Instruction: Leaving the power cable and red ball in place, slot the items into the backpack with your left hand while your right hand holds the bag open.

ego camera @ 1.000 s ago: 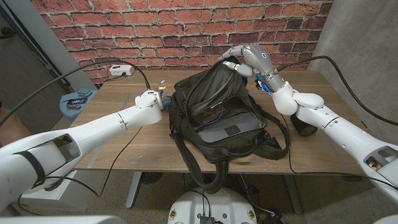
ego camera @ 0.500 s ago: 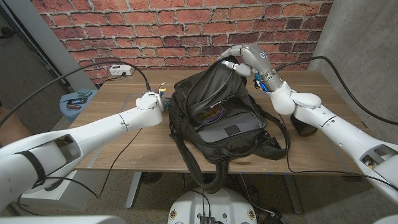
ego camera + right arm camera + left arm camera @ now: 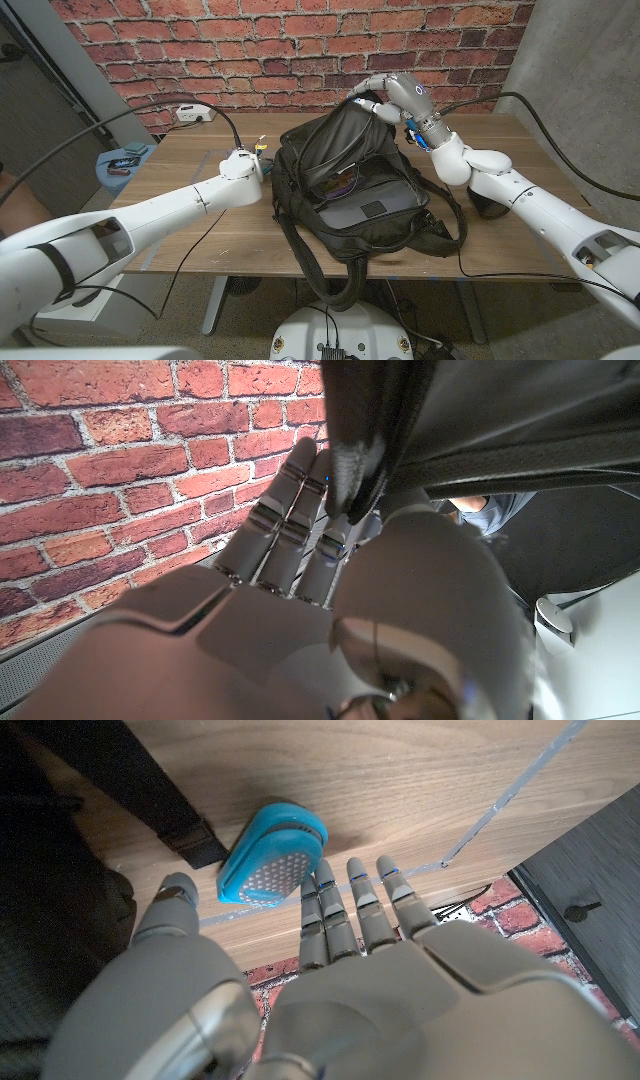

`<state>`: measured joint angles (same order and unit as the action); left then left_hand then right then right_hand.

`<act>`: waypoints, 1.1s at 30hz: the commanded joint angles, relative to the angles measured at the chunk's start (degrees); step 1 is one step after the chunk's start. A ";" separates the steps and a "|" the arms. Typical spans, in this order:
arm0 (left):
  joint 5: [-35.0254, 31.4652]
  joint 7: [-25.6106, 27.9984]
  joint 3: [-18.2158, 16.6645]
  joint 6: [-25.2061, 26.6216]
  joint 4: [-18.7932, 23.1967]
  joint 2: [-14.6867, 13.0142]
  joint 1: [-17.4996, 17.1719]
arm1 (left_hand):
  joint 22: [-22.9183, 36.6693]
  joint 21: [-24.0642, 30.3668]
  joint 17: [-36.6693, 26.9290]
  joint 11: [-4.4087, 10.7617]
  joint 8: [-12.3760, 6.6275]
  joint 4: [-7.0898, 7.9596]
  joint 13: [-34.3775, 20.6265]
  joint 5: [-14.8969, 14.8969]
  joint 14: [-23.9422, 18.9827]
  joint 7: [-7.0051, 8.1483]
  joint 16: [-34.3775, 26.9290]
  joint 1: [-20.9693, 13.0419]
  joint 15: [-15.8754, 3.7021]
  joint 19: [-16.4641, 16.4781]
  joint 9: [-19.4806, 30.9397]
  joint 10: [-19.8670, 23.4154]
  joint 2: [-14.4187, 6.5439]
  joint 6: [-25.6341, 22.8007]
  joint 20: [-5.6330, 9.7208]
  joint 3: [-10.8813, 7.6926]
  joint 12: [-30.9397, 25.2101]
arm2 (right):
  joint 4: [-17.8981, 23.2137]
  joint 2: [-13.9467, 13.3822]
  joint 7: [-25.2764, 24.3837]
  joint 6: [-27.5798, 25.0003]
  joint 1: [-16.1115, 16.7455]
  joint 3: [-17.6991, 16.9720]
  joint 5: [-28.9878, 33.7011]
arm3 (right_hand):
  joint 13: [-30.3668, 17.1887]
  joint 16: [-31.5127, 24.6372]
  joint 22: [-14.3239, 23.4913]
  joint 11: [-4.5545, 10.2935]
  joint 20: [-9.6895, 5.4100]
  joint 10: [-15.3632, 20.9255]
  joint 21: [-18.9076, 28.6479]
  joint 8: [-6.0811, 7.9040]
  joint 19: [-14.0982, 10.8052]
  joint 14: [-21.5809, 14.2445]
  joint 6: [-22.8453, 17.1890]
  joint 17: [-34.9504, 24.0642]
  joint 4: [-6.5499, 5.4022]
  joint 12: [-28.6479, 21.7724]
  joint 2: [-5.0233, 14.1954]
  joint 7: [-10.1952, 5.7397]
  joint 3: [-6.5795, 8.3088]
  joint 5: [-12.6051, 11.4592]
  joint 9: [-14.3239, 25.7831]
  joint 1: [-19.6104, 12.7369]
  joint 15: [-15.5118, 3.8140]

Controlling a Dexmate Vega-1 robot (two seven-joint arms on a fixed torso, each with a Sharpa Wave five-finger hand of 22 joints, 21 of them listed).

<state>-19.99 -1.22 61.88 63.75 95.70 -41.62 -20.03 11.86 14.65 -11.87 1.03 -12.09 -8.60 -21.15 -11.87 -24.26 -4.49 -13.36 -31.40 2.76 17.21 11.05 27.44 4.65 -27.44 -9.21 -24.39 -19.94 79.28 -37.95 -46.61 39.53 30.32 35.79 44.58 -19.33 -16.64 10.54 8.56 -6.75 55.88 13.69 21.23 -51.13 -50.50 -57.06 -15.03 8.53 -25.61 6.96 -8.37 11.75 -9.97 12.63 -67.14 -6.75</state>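
The black backpack [image 3: 360, 195] lies open in the middle of the table, its top flap raised. My right hand [image 3: 385, 92] holds the flap's upper edge; in the right wrist view its fingers [image 3: 290, 500] and thumb pinch the black fabric [image 3: 355, 460]. My left hand [image 3: 240, 163] hovers just left of the bag. In the left wrist view its fingers [image 3: 350, 910] are spread over a blue oval item with a mesh face [image 3: 272, 865] that lies on the wood beside a black bag strap [image 3: 170, 815]. The left hand holds nothing.
A white power adapter [image 3: 193, 114] with a black cable sits at the table's back left. Another black cable runs over the front of the table [image 3: 200, 235]. A dark object [image 3: 487, 205] sits under my right forearm. A blue stand with small items [image 3: 125, 160] is off the left edge.
My right hand has shifted slightly left with the flap. The left hand has barely moved.
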 commanded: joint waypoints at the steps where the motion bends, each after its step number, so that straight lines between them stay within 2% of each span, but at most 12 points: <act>1: -0.83 0.80 0.64 -1.57 -3.28 2.18 0.67 | 0.16 0.34 -0.28 -0.33 -0.19 -0.09 -0.40 -0.21 -0.85 0.01 -0.39 -4.47 0.19 0.34 0.34 0.39 -4.20 -0.59 -0.06 0.03 -0.45 | -1.56 0.59 -0.22 0.71 -0.89 0.71 -0.53 | -0.06 0.13 0.11 0.03 -4.50 0.34 0.22 0.43 -0.54 -0.55 -0.48 -0.31 -0.07 0.17 0.54 0.32 0.04 -0.23 0.23 -0.09 -7.03; 11: -1.35 0.73 1.07 -2.02 -5.06 3.46 1.14 | 0.19 0.60 -0.57 -0.31 -0.57 -0.34 -1.36 -0.43 -2.46 -0.15 -0.92 -5.40 -0.11 0.90 0.43 1.56 -4.72 -2.17 -0.19 -0.06 -1.82 | -2.93 0.97 -0.57 1.22 -1.72 1.06 -0.83 | -0.07 0.25 0.11 0.04 -4.51 0.26 0.22 0.37 -0.54 -0.58 -0.49 -0.35 -0.07 0.29 0.55 0.32 -0.08 -0.24 0.23 -0.15 -7.04; 16: -1.55 1.12 0.97 -1.95 -5.69 3.95 1.04 | 0.20 0.97 -0.71 -0.04 -1.21 -1.21 -2.43 -1.12 -3.98 0.05 -1.28 -7.98 -0.69 1.73 0.68 3.07 -5.48 -4.46 -0.08 -0.93 -3.49 | -3.50 1.24 -0.78 1.36 -1.99 1.25 -1.00 | -0.10 0.30 0.11 0.07 -4.51 0.33 0.20 0.37 -0.50 -0.62 -0.57 -0.37 -0.09 0.30 0.60 0.29 -0.12 -0.24 0.24 -0.17 -7.04; 20: -1.98 2.06 0.77 -1.79 -5.77 4.14 0.66 | 0.20 1.44 -1.05 0.07 -1.88 -0.92 -3.37 -1.65 -5.69 0.20 -1.85 -8.54 -1.26 2.83 1.04 4.92 -5.71 -6.71 0.02 -0.91 -5.19 | -3.78 1.41 -1.17 1.45 -2.17 1.37 -0.93 | -0.10 0.31 0.11 0.06 -4.53 0.27 0.18 0.33 -0.46 -0.70 -0.52 -0.40 -0.11 0.36 0.63 0.29 -0.17 -0.24 0.24 -0.19 -7.04; 33: -3.57 5.16 0.53 -0.35 -5.20 4.58 -0.85 | 0.22 2.79 -2.14 0.48 -2.91 -1.56 -5.38 -2.77 -10.58 0.08 -3.99 -12.33 -3.09 5.95 1.77 8.44 -6.02 -10.74 0.64 -1.23 -8.64 | -4.25 1.77 -2.33 1.96 -2.31 1.72 -0.89 | -0.17 0.44 0.11 0.10 -4.50 0.27 0.16 0.22 -0.40 -0.75 -0.45 -0.45 -0.10 0.44 0.67 0.30 -0.28 -0.24 0.25 -0.28 -7.05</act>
<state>-22.46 1.82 62.60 62.07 90.41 -37.64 -19.88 11.85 16.86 -13.68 1.55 -14.64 -9.65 -26.08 -14.20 -33.67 -4.27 -16.64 -33.93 -0.14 22.23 12.54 34.75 7.19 -37.12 -8.70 -25.45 -27.73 75.50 -36.48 -48.10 41.09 28.16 37.28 43.73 -19.32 -16.31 10.54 8.52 -6.75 55.84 13.69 21.29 -51.13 -50.70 -57.31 -15.31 8.36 -25.18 7.06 -7.96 11.58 -9.90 12.62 -67.04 -6.55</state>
